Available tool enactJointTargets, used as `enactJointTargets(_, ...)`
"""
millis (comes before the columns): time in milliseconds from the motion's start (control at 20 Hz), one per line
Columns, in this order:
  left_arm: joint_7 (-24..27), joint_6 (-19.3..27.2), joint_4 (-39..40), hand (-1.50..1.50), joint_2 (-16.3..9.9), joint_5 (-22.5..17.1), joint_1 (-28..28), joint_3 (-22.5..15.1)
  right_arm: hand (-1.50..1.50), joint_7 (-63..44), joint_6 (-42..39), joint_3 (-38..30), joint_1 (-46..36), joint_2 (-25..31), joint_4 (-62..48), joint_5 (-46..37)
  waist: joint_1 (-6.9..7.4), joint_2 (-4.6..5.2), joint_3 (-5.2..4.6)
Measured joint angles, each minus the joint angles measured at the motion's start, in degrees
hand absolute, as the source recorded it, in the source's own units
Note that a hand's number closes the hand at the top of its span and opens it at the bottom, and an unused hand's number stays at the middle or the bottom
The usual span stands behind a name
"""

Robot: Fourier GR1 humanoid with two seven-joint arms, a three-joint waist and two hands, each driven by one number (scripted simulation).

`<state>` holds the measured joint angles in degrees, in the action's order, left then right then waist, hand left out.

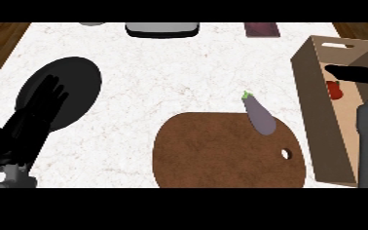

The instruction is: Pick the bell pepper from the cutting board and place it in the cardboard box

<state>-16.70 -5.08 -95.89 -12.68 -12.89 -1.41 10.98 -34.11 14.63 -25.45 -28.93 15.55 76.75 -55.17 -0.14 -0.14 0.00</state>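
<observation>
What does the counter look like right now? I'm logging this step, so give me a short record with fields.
bell pepper: red, inside the cardboard box
cardboard box: open-topped, at the counter's right edge
cutting board: brown, near the front edge, holds no pepper
eggplant: purple, lying across the cutting board's far rim
right hand: over the cardboard box, mostly cut off by the view's edge; fingers not readable
left hand: open, fingers up, resting at lower left over a black plate
black plate: left of the cutting board
</observation>
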Motion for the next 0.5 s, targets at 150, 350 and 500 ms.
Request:
enactJointTargets(150,-0.6,0.2,-0.4,0.00,-0.4,0.0,0.2,0.5,-1.50,1.3,4.2,-3.0,1.4,-0.9,4.4,3.8,-0.28,-0.08,0.02)
enactJointTargets(350,0.7,-0.4,1.0,0.00,-0.4,0.0,0.3,1.1,-1.50,1.9,5.0,-6.2,6.1,-1.2,11.9,9.4,-0.52,-0.07,0.00)
enactJointTargets(500,0.8,-0.5,1.8,0.00,-0.5,0.0,-0.4,1.3,-1.50,1.8,3.5,-8.9,10.7,-1.0,18.8,14.3,-0.73,-0.09,-0.01)
